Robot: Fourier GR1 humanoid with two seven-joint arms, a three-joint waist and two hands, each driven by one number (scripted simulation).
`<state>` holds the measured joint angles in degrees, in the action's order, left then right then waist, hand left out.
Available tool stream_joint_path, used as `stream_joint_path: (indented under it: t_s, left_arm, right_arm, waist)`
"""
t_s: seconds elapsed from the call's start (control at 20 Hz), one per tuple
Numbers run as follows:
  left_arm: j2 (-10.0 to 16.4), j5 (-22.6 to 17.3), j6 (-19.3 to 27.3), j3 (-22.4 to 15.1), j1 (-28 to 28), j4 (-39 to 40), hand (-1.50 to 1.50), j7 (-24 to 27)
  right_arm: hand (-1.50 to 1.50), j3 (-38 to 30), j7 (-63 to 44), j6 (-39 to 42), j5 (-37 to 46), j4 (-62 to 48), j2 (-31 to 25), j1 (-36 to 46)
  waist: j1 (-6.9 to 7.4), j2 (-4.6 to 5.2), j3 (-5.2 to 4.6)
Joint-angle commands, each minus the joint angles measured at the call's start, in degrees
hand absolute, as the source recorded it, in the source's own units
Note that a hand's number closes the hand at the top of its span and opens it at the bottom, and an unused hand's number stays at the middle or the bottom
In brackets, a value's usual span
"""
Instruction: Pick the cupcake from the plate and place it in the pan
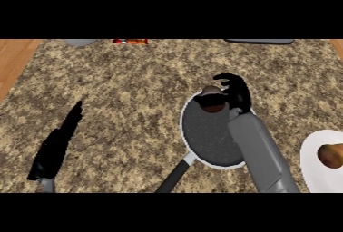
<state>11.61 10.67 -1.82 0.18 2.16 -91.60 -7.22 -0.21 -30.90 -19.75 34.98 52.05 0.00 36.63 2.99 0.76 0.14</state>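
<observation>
Speckled counter (134,90): cupcake (213,103) at pan's (208,136) far end

**Cupcake's at the pan, plate's off to the side**

The cupcake (213,103) is a small brown thing with a paler top, tucked into the curled fingers of the right hand (234,93). Can't tell if it's touching the pan yet. The pan (211,136) is round, dark and speckled inside with a white rim. It lies flat right under that hand and forearm, with its dark handle poking back towards the near edge. The plate (313,163) is white, well off to the hand's right and nearer, cut off by the view's edge.
</observation>
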Motion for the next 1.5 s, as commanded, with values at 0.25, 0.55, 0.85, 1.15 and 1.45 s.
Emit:
stream_joint_path:
  t_s: [0.25,0.55,0.85,1.15,1.45]
  left_arm:
    - [-0.5,1.0,0.5,-0.2,0.4,0.7,0.0,0.6]
    - [0.8,-1.3,-1.0,1.8,2.4,-3.8,0.0,-2.5]
    - [-1.1,1.3,1.8,1.8,3.9,1.7,0.0,2.6]
    - [-1.0,0.5,1.2,2.7,5.2,0.1,0.0,3.0]
    - [0.0,0.0,-0.2,3.3,3.9,-2.7,0.0,-1.0]
  right_arm:
    - [-1.5,0.0,14.2,-23.7,-11.9,-3.9,0.0,3.9]
    - [-1.5,-8.5,17.3,-30.1,-13.9,-1.3,-1.0,2.8]
    - [-1.5,-9.1,19.4,-25.6,-18.3,17.3,-5.2,-13.2]
    - [-1.5,-11.1,24.3,-17.5,-23.2,32.3,-11.5,-31.6]
    - [-1.5,-17.7,27.8,-10.1,-31.4,43.4,-15.1,-47.1]
  waist:
    - [-0.72,-0.24,-0.05]
    - [-2.5,-0.77,-0.1]
    - [-4.35,-1.16,-0.17]
    - [-4.07,-1.03,-0.13]
    - [-4.0,-0.99,-0.12]
